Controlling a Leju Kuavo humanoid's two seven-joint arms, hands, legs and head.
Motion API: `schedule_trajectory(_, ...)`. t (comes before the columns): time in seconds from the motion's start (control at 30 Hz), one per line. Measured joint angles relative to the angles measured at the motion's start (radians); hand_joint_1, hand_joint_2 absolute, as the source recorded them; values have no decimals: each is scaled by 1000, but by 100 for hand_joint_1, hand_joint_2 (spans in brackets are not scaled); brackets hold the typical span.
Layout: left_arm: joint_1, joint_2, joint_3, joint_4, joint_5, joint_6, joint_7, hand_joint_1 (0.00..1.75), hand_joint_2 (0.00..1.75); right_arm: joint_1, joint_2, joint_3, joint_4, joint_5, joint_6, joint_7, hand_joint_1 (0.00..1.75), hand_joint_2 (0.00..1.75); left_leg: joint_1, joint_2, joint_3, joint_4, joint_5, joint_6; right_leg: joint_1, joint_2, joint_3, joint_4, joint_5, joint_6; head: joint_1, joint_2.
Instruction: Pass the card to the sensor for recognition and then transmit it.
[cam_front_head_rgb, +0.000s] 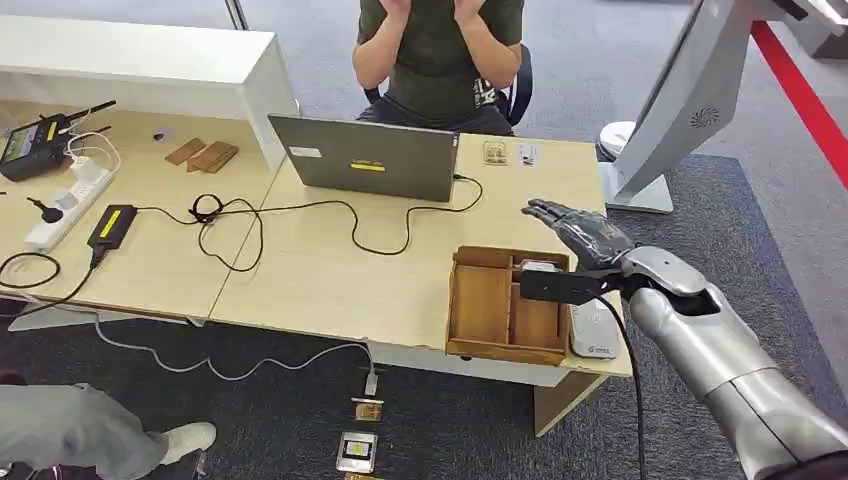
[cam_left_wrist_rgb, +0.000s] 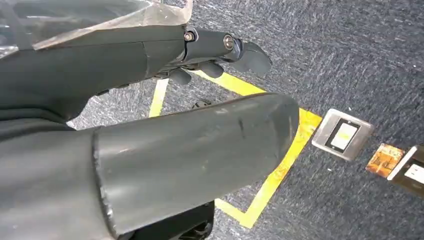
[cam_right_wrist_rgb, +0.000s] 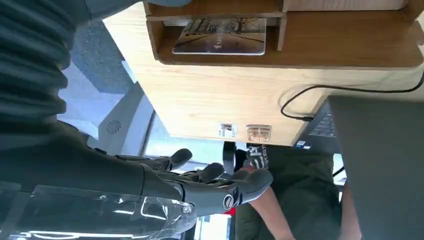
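Card inside wooden tray

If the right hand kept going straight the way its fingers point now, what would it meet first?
Probably nothing close: the right hand is raised above the table, fingers aimed toward the laptop. Depth is unclear.

Floor: dark grey carpet, a red stripe at the far right, yellow tape lines near the robot's feet. Furniture: light wood desk; second desk adjoining it; white raised counter behind; white stand beside the desk. Lighting: even, indoor.
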Motion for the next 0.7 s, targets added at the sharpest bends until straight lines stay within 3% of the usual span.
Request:
schedule_trajectory(0.47, 0, 3, -10, 0, 5, 12, 12, 0, 0, -1, -4, 25, -12, -24, 31, 16, 0, 175, 0, 0, 0, 0, 0, 0, 0, 0, 0, 0, 0, 0, 0, 0)
schedule_trajectory(0.5, 0, 3, -10, 0, 6, 13, 12, 0, 0, -1, -6, 26, -16, -25, 34, 22, 0, 0, 0, 0, 0, 0, 0, 0, 0, 0, 0, 0, 0, 0, 0, 0)
schedule_trajectory(0.53, 0, 3, -10, 0, 6, 13, 13, 0, 0, -1, -7, 27, -18, -26, 34, 22, 0, 0, 0, 0, 0, 0, 0, 0, 0, 0, 0, 0, 0, 0, 0, 0)
schedule_trajectory(0.57, 0, 3, -10, 0, 6, 13, 15, 0, 0, -2, -8, 29, -19, -26, 34, 24, 0, 175, 0, 0, 0, 0, 0, 0, 0, 0, 0, 0, 0, 0, 1, 0)
schedule_trajectory(0.7, 0, 3, -10, 0, 6, 19, 18, 0, 0, -3, -8, 39, -19, -25, 31, 26, 0, 175, 0, 0, 0, 0, 0, 0, 0, 0, 0, 0, 0, 0, 0, 0)
